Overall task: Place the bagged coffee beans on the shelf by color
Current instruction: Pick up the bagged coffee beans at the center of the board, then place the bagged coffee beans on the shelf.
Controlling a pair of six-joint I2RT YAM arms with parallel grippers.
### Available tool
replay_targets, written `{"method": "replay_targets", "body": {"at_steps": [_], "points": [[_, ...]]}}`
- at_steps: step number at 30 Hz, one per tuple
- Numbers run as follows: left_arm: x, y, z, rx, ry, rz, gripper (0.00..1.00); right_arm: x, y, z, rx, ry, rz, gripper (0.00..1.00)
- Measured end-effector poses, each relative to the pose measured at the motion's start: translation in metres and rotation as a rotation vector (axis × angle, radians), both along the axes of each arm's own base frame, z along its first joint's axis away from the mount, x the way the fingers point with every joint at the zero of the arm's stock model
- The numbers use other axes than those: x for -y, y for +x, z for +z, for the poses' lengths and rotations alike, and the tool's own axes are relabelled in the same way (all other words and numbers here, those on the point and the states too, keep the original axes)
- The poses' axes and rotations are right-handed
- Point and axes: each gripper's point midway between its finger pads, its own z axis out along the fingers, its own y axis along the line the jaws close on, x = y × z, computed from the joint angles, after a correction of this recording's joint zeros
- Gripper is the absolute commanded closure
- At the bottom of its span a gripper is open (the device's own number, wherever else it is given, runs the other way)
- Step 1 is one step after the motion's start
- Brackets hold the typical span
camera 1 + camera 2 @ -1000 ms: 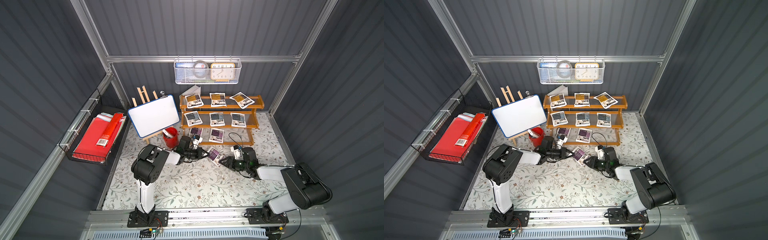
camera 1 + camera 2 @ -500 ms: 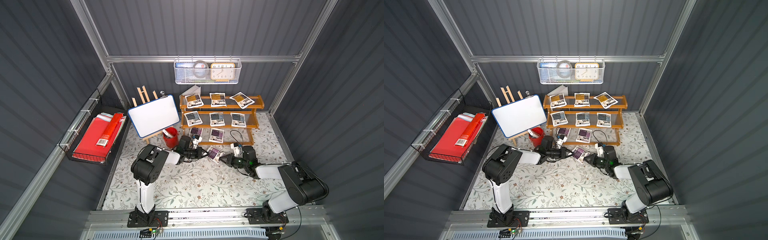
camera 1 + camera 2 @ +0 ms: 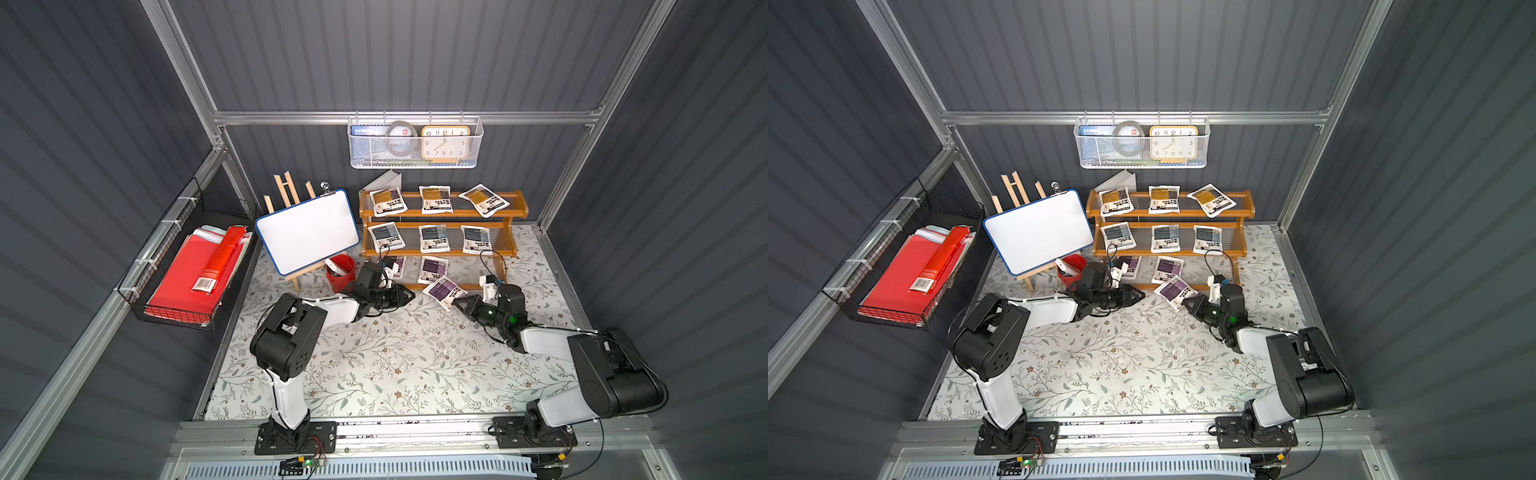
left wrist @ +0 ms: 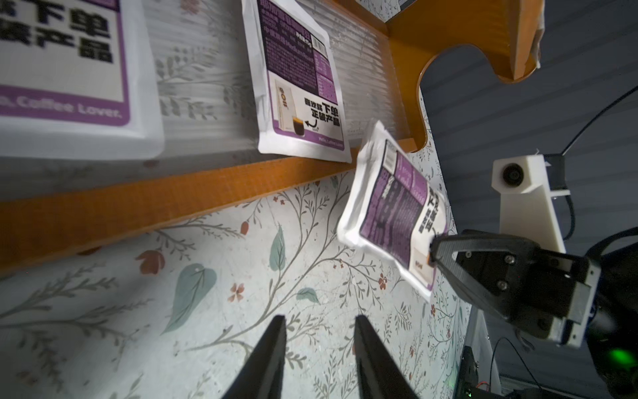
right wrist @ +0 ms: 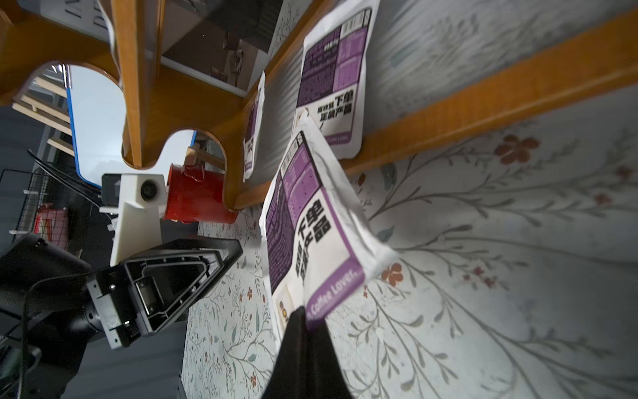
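Right fingers (image 5: pixel 300 340) are pinched shut on a corner of a purple bag (image 3: pixel 444 292). It is held tilted, clear of the bench (image 3: pixel 395 357), just in front of the bottom tier of the shelf (image 3: pixel 457 215). Two purple bags (image 3: pixel 432 269) are laid there, so the colour is matched. Left fingers (image 4: pixel 272 345) are parted narrowly, with nothing between them, seemingly out of the path.
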Motion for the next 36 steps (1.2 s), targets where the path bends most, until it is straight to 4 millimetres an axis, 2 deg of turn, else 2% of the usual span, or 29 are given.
{"method": "replay_targets", "body": {"at_steps": [5, 7, 12, 16, 22, 27, 29, 32, 36], "points": [[-0.013, 0.006, -0.014, -0.013, 0.077, 0.074, 0.62, 0.035, 0.024, 0.011, 0.028, -0.019, -0.105, 1.0], [-0.025, 0.01, -0.024, -0.022, 0.143, 0.132, 0.62, 0.052, 0.034, 0.011, 0.027, -0.027, -0.167, 1.0], [-0.051, 0.016, -0.043, -0.036, 0.283, 0.236, 0.62, 0.08, 0.056, -0.009, -0.044, 0.002, -0.288, 1.0], [-0.064, 0.02, -0.048, -0.031, 0.352, 0.287, 0.6, 0.084, 0.07, -0.026, -0.108, 0.034, -0.325, 1.0], [-0.075, 0.025, -0.049, -0.023, 0.397, 0.332, 0.6, 0.088, 0.094, -0.026, -0.106, 0.047, -0.357, 0.99], [-0.083, 0.028, -0.051, -0.028, 0.409, 0.353, 0.6, 0.093, 0.1, -0.037, -0.126, 0.055, -0.384, 0.96], [-0.087, 0.03, -0.051, -0.03, 0.413, 0.358, 0.6, 0.094, 0.101, -0.042, -0.139, 0.065, -0.394, 0.9], [-0.093, 0.032, -0.052, -0.032, 0.416, 0.369, 0.6, 0.094, 0.103, -0.046, -0.149, 0.084, -0.404, 0.76], [-0.097, 0.035, -0.052, -0.028, 0.421, 0.378, 0.6, 0.094, 0.111, -0.037, -0.125, 0.114, -0.417, 0.49]]}}
